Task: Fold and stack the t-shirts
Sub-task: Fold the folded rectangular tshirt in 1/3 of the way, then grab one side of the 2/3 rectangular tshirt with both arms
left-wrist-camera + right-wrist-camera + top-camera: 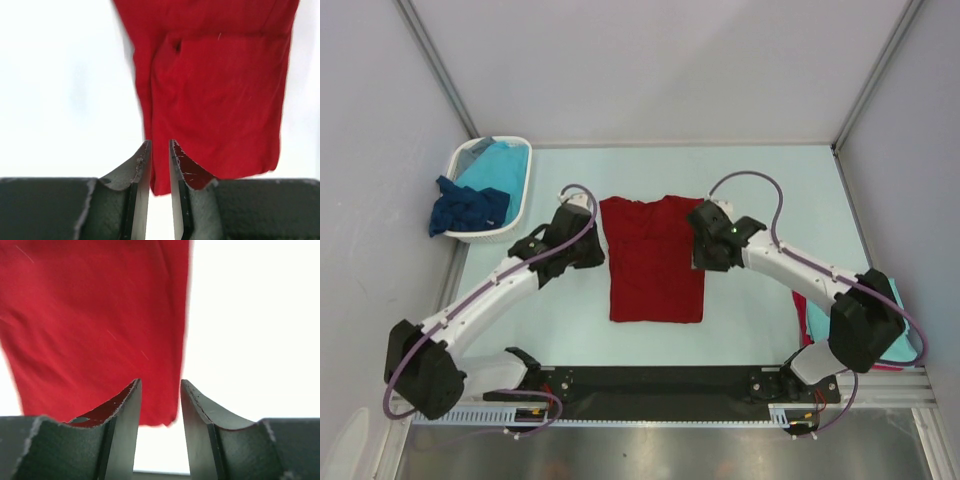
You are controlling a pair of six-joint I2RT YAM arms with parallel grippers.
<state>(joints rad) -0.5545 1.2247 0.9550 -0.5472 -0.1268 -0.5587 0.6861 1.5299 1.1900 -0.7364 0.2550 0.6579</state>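
A dark red t-shirt (655, 262) lies flat at the table's middle, folded into a narrow upright rectangle with its sleeves tucked in. My left gripper (592, 248) hovers at its left edge. In the left wrist view the jaws (159, 142) stand a narrow gap apart over the shirt's (220, 95) near left corner, with no cloth pinched. My right gripper (701, 250) sits at the shirt's right edge. Its fingers (160, 382) are wider apart, and the red cloth (95, 325) and its corner lie below them, not gripped.
A white basket (519, 210) at the back left holds a turquoise shirt (498, 165), with a dark navy one (467, 208) draped over its rim. Folded turquoise (901, 345) and red cloth (799, 305) lie at the right, partly under my right arm.
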